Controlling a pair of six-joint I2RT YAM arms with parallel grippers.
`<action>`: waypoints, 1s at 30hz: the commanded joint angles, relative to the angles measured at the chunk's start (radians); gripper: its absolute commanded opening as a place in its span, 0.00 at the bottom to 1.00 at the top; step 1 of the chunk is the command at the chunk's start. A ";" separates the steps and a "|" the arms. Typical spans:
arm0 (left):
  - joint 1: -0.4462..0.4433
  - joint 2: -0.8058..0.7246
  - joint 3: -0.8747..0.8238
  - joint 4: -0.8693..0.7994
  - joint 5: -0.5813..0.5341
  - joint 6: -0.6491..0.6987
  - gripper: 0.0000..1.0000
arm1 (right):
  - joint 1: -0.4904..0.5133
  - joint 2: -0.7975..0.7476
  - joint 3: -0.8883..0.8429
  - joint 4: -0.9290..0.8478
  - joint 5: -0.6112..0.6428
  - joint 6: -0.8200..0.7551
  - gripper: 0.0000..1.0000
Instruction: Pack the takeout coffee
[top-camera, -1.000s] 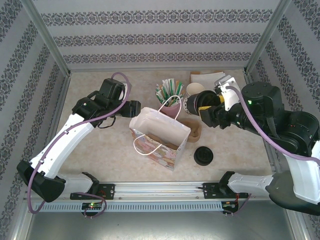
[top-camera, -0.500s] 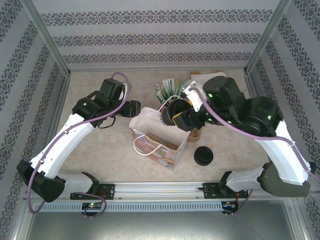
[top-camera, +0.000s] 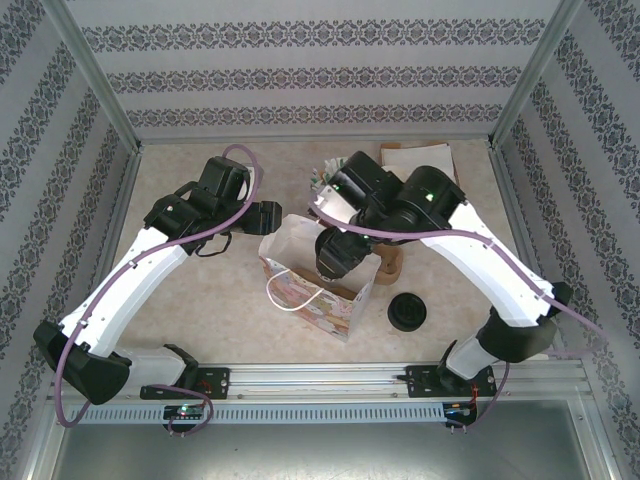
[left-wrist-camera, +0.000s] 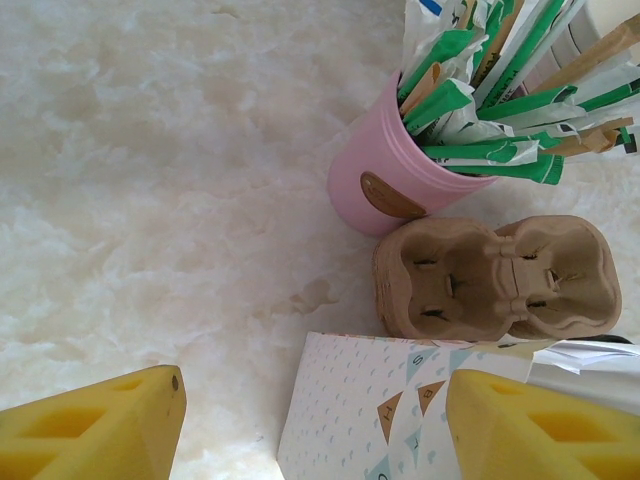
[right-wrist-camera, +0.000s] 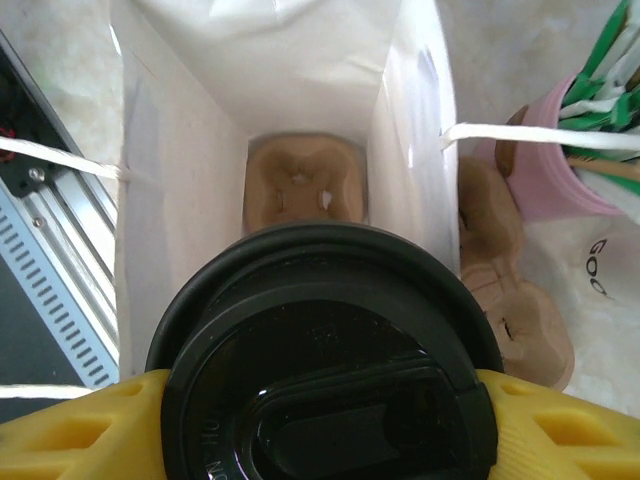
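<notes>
The patterned paper bag (top-camera: 312, 292) stood open-mouthed on the pale worktop (top-camera: 200, 300). Directly above the bag's mouth, the right fingers (right-wrist-camera: 70, 430) pinched the takeout coffee (right-wrist-camera: 325, 350) from both sides just under its round black lid. The cup hung upright over the opening, its lid facing the wrist camera. Whether its base had dropped below the bag's rim could not be told. On the bag's floor, straight beneath the cup, lay a brown pulp cup carrier (right-wrist-camera: 303, 190), framed by the bag's white inner walls. A second carrier (left-wrist-camera: 495, 275) of the same kind sat outside, just beside the bag's right wall. A pink cup (left-wrist-camera: 385, 180) crammed with green and white sachets stood just beyond the bag's far side, touching or nearly touching that outer carrier. One white cord handle (right-wrist-camera: 520, 135) of the bag crossed in front of the pink cup in the right wrist view. A loose black lid (top-camera: 407, 312) lay flat on the worktop to the bag's right, towards the near edge and clear of it. At the bag's far-left corner the left fingers (left-wrist-camera: 100, 425) were spread wide apart over the worktop, gripping nothing, with the bag's patterned corner showing between them lower down.
</notes>
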 joint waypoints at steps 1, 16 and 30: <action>-0.013 -0.002 0.000 -0.022 0.013 -0.007 0.70 | 0.006 0.022 0.009 -0.044 -0.024 -0.035 0.67; -0.013 0.000 -0.009 -0.014 0.021 -0.008 0.70 | -0.013 -0.003 -0.189 0.059 -0.090 -0.029 0.65; -0.014 -0.003 -0.013 -0.018 0.022 -0.016 0.70 | -0.018 0.017 -0.259 0.068 -0.072 -0.026 0.62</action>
